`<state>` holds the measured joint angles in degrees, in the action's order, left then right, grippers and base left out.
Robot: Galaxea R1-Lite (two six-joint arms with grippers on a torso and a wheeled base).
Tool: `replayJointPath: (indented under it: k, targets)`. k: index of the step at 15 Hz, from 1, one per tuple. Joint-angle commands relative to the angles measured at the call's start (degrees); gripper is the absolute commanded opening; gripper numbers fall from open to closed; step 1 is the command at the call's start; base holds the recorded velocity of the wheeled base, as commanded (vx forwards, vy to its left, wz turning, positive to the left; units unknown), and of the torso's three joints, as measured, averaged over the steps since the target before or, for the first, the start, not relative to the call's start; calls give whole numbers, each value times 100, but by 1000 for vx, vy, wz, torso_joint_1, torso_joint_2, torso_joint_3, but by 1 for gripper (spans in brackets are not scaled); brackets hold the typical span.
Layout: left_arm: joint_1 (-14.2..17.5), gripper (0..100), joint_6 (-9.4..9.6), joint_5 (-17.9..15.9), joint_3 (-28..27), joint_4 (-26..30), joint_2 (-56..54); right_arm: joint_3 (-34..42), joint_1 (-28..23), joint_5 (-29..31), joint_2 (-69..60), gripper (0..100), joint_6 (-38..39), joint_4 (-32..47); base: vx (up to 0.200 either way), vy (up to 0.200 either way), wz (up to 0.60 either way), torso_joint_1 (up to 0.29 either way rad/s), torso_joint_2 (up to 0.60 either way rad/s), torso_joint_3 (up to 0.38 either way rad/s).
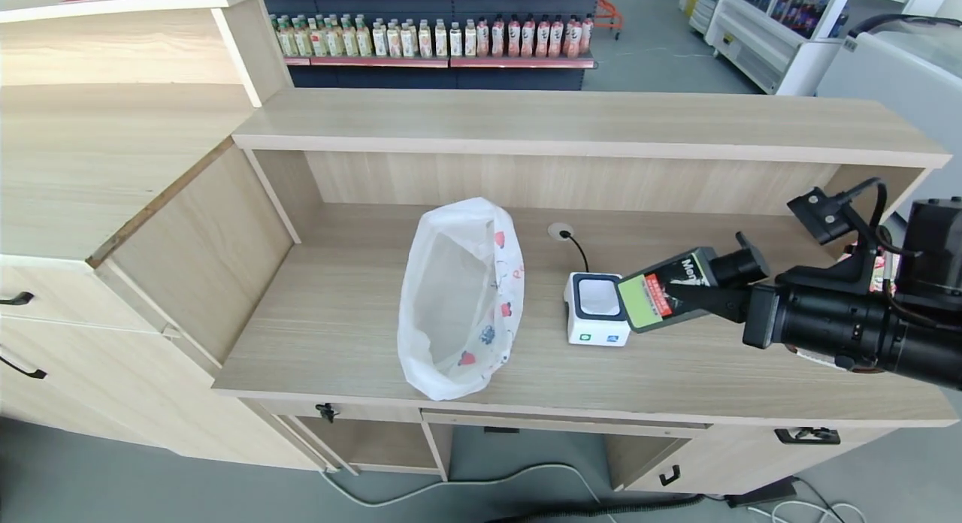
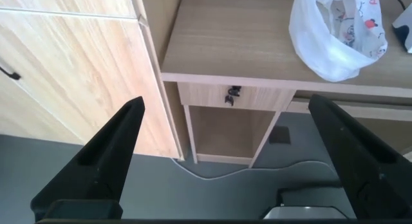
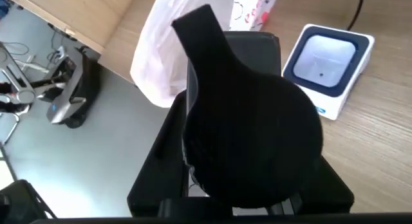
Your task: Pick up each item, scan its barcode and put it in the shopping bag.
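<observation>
We hold the box clamped in the right gripper at centre right of the head view. Its long axis runs leftward, and its green-and-red label (white print too, left unread) sits at the scanner's right edge. The shopping bag stands open left of that, mid-frame; the left gripper has its fingers apart.

Retail shop, checkout area. A light wooden checkout counter fills the centre, bearing a desktop barcode scanner and an open plastic shopping bag. At top centre, a shelf carries a row of bottled drinks. At upper right stand glass-fronted chilled cabinets stocked with bottles.
</observation>
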<state>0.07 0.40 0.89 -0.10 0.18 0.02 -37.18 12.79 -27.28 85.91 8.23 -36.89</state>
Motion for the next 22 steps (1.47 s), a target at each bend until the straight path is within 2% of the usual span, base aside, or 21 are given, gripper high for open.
replayJointPath:
  k: [1,6,9,14,17,19,22]
  targets:
    - [1,100,4,-1,1,-1,-2,-246,22,-5,234,0,3,-3,0,200,0,17,2,2]
    - [1,100,13,-1,1,-1,-2,-896,224,4,910,0,-23,-3,0,200,0,4,0,0]
    - [1,100,21,-1,1,-1,-2,-1142,259,4,1429,0,-375,6,0,200,0,1,1,2]
    - [1,100,-5,-1,1,-1,-2,-1889,233,135,2782,0,-1561,-11,0,0,0,0,0,0]
    - [1,100,-14,8,1,-1,-2,-2311,374,399,3354,0,-1631,-46,0,0,0,0,0,0]
    - [1,100,-14,-1,1,-1,-2,-2320,453,408,3547,0,-1728,-266,0,0,0,0,0,0]
    - [1,100,-14,-1,1,-1,-2,-2346,479,382,3960,0,-2299,-741,0,0,0,0,0,0]
